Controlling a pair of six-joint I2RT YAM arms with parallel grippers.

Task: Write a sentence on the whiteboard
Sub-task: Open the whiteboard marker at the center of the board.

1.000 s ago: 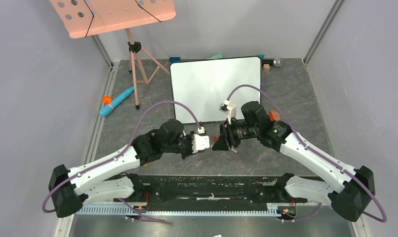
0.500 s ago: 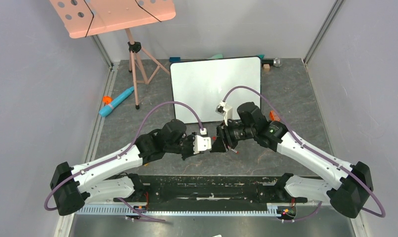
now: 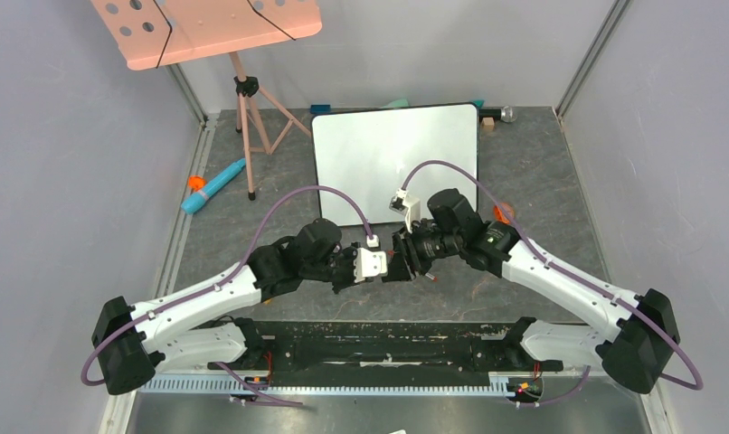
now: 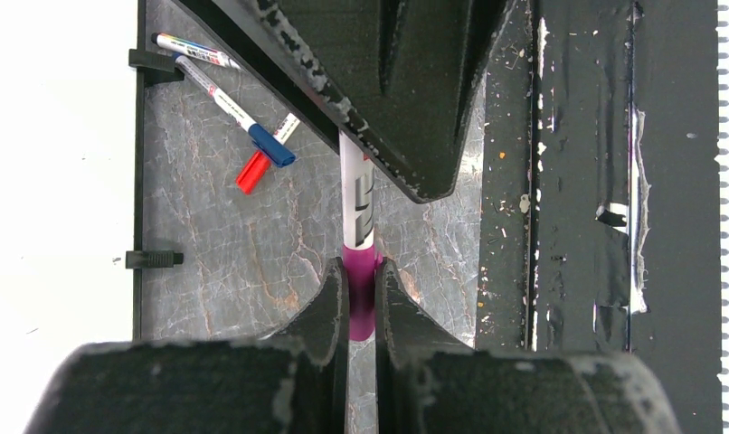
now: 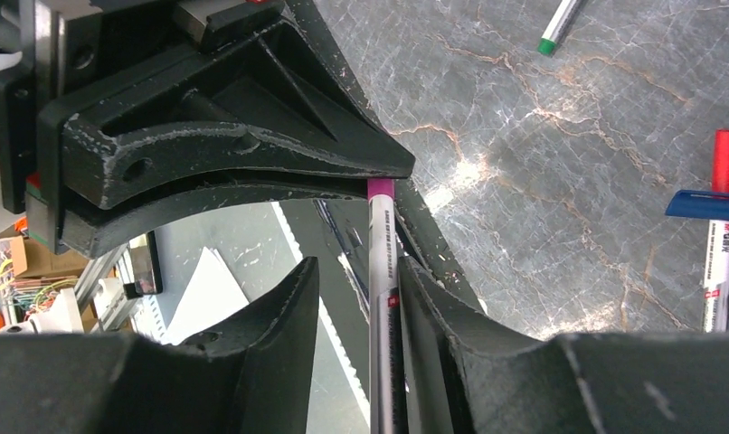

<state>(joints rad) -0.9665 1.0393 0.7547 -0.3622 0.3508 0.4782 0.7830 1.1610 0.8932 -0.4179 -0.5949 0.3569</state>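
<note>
The grey marbled counter [image 3: 542, 172] carries the whiteboard [image 3: 379, 154] at the upper centre of the overhead view. Just below it, mid-frame, the two claws meet tip to tip. The left claw [image 4: 362, 276] is clamped on the magenta cap [image 4: 361, 255] of a white marker [image 4: 356, 194]. The right claw [image 5: 356, 276] stands apart around the barrel, one finger clear of it.
</note>
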